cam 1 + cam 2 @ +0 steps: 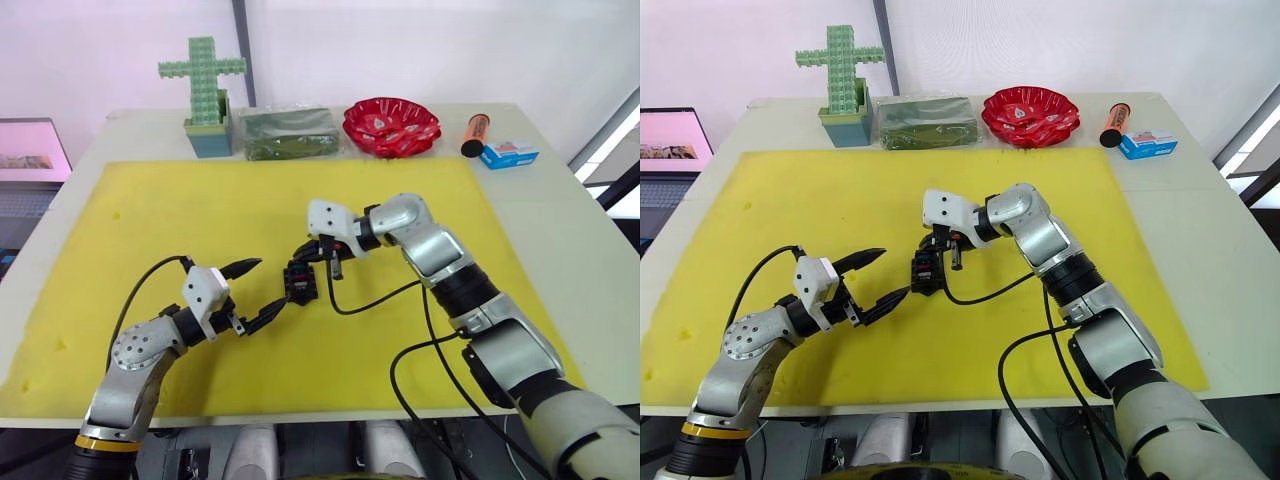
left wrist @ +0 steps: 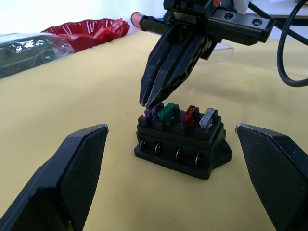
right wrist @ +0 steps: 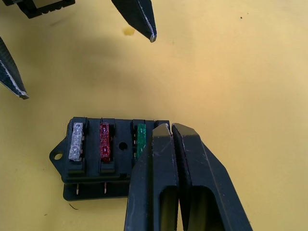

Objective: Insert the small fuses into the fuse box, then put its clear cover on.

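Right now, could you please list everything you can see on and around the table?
Black plastic fuse box: one, mid-mat.
Small fuses: four seated in it, purple, green, red, grey.
Yellow foam mat: one, covering the table.
Green brick cross: one, back left.
Clear-wrapped green package: one, beside it.
Red bowl: one, back.
Orange cylinder: one, back right.
Blue-white carton: one, beside it.
Left gripper: open, near box.
Right gripper: shut, tips at purple fuse.

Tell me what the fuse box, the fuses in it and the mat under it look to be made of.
Fuse box: black moulded plastic, semi-matte, with metal pins along its side. Fuses: translucent coloured plastic, light passing through the grey one. Yellow mat: probably foam or soft rubber, matte, slightly pitted surface.
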